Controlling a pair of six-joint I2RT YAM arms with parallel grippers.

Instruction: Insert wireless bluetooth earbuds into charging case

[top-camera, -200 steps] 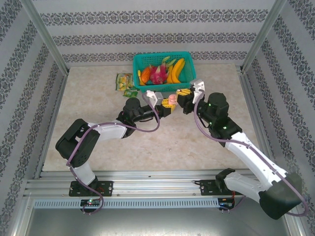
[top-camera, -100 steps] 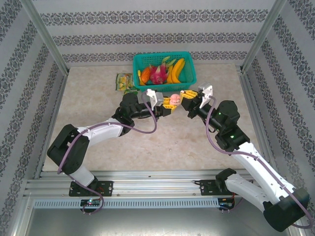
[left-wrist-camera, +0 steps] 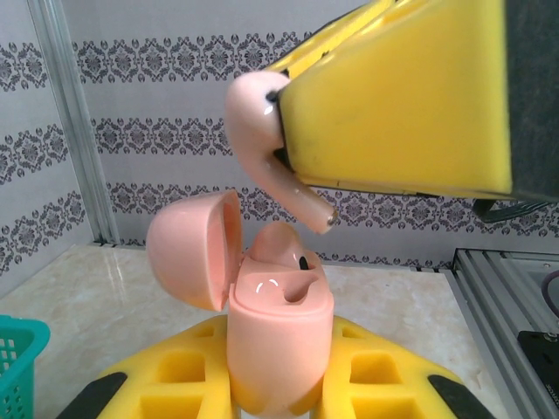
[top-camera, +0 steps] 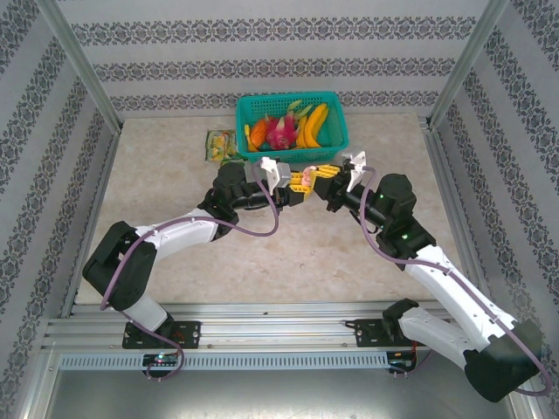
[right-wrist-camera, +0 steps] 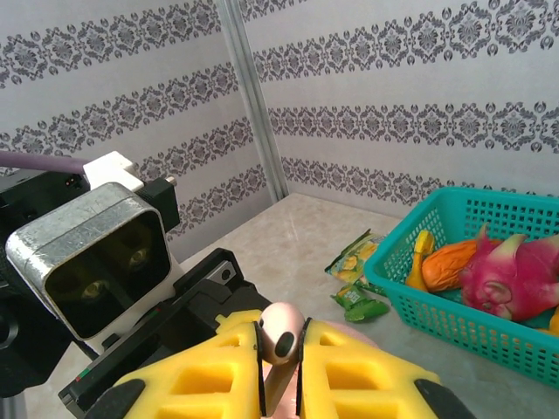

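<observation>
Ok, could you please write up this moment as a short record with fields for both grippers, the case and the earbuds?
left gripper: shut on charging case, held upright
case lid: hinged open
seated earbud: sitting in one slot of the case
right gripper: shut on free earbud, stem angled down toward the case
free earbud position: above the open case, not yet seated
background: teal basket beyond both grippers

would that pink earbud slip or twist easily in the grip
Probably slippery: the earbud is glossy and rounded, with little of it pinched. Its free stem could pivot if it catches the case rim. Smaller than the case, so likely very light.
</observation>
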